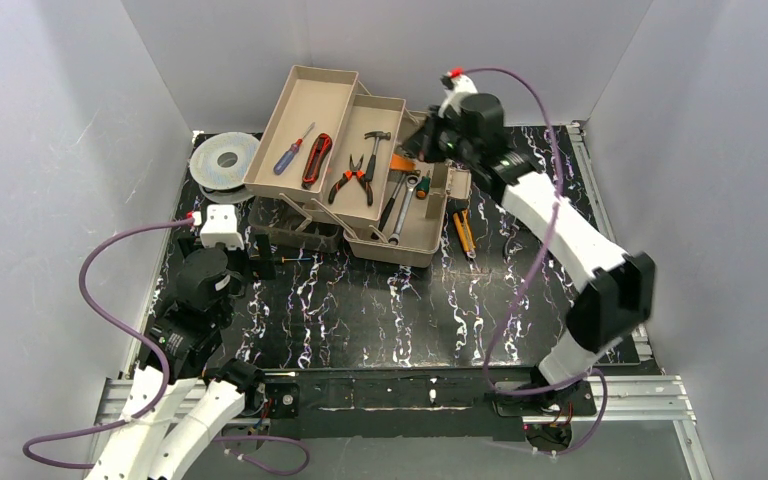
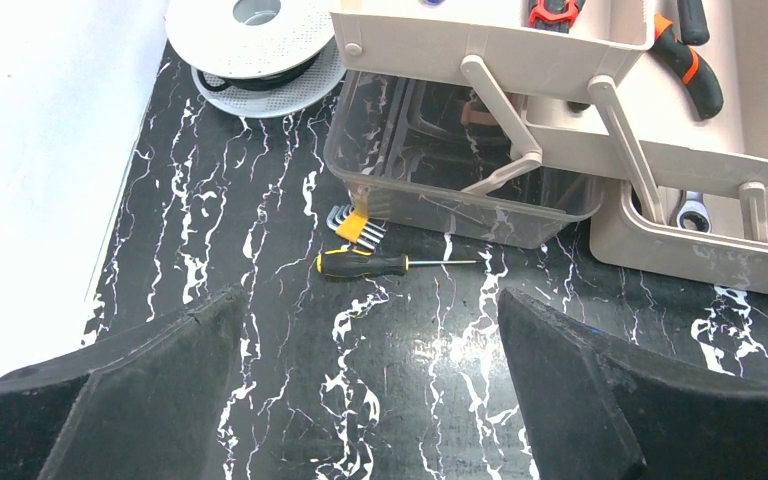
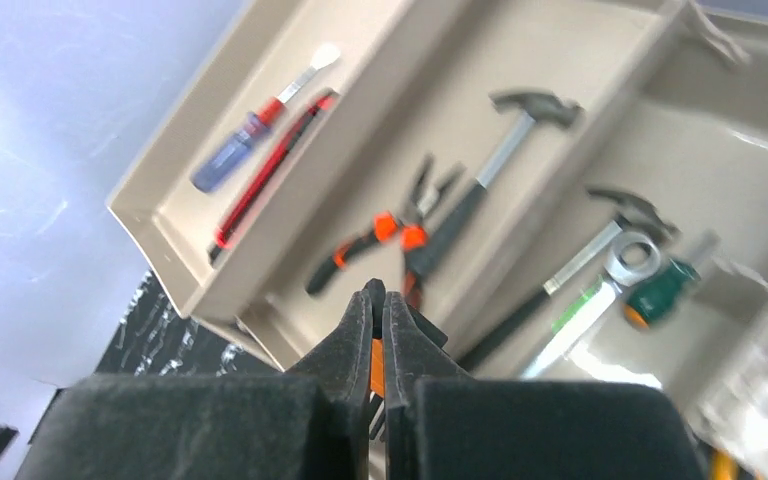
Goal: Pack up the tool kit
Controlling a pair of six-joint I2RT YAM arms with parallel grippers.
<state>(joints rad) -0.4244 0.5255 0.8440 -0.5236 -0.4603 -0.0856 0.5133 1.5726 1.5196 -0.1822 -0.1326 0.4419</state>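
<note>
The tan toolbox (image 1: 400, 250) sat open at the far side of the table (image 1: 360, 320), with a hammer (image 1: 373, 150), orange pliers (image 1: 352, 178) and wrenches (image 1: 400, 208) already inside. A yellow-and-black screwdriver (image 2: 360, 264) lay on the table by its near left side, not packed yet. The right claw (image 3: 378, 292) hung over the trays (image 1: 320, 100), pinched shut; the left claw (image 2: 368, 305) was wide open.

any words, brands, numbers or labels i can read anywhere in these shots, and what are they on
No text can be read in any view.
Tan toolbox trays: plain, no print visible.
Grey spool: no label visible.
Black-and-yellow screwdriver: any marking on the handle is too small to read.
Right wrist view: too blurred for any print.
</note>
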